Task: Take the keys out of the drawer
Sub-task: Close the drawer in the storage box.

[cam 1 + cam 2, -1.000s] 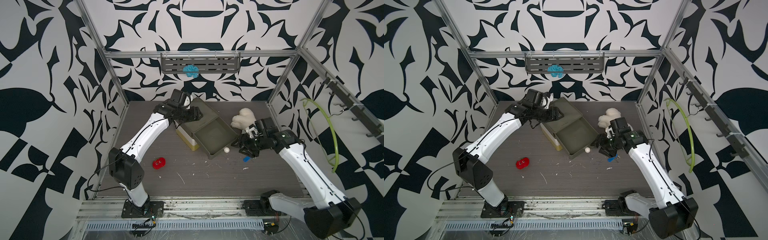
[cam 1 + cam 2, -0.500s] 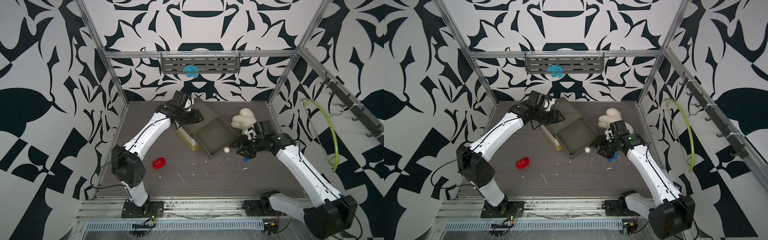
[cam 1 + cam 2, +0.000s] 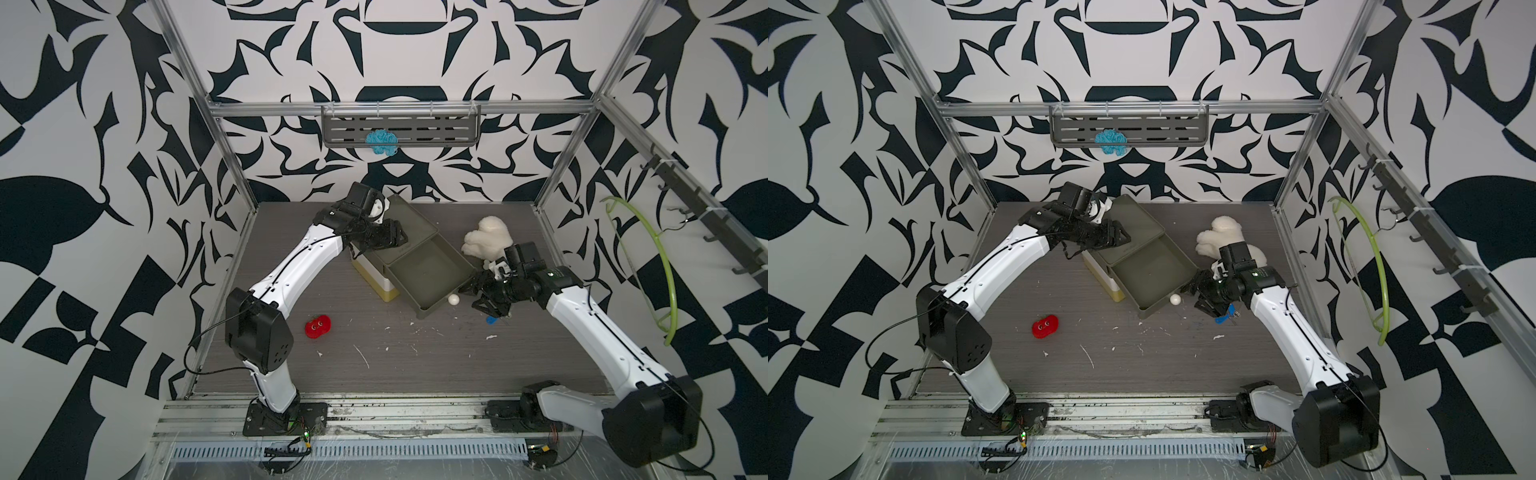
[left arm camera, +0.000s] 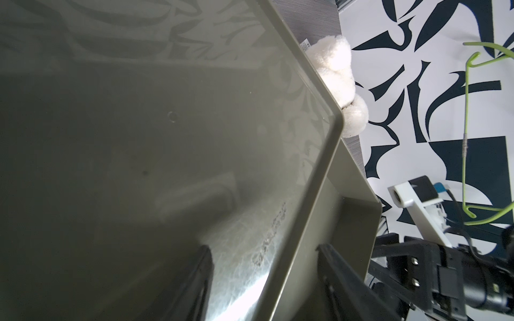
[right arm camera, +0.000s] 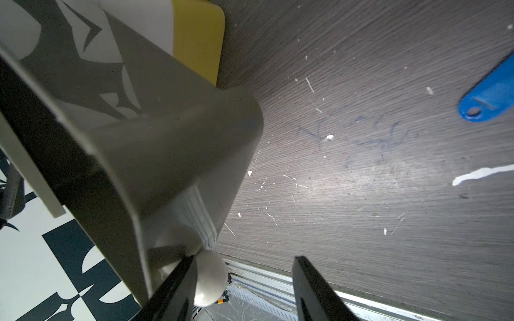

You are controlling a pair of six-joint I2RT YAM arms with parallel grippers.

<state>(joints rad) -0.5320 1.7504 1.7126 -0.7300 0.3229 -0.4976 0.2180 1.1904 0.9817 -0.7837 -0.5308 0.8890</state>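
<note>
The olive drawer [image 3: 428, 274] stands pulled out of a small white-and-yellow cabinet, and its floor shows bare in both top views. One blue key tag [image 3: 491, 320] [image 3: 1224, 319] [image 5: 489, 94] lies on the table outside the drawer, just under my right wrist. My right gripper [image 3: 478, 296] [image 5: 244, 258] is open at the drawer's front, and one finger touches the white knob [image 5: 210, 278] [image 3: 453, 299]. My left gripper [image 3: 397, 239] [image 4: 264, 247] is open over the cabinet's olive top [image 4: 139, 139], with the top's raised edge between the fingers.
A white plush toy [image 3: 486, 239] lies behind the right arm. A red round-eyed toy [image 3: 318, 326] sits at the front left of the table. A green hanger [image 3: 660, 266] hangs on the right wall. A blue clump [image 3: 381, 142] sits on the back shelf. White scraps dot the table.
My right gripper has shifted a little to the left, closer to the drawer's knob. The left gripper stays on the cabinet top and the blue tag has not moved.
</note>
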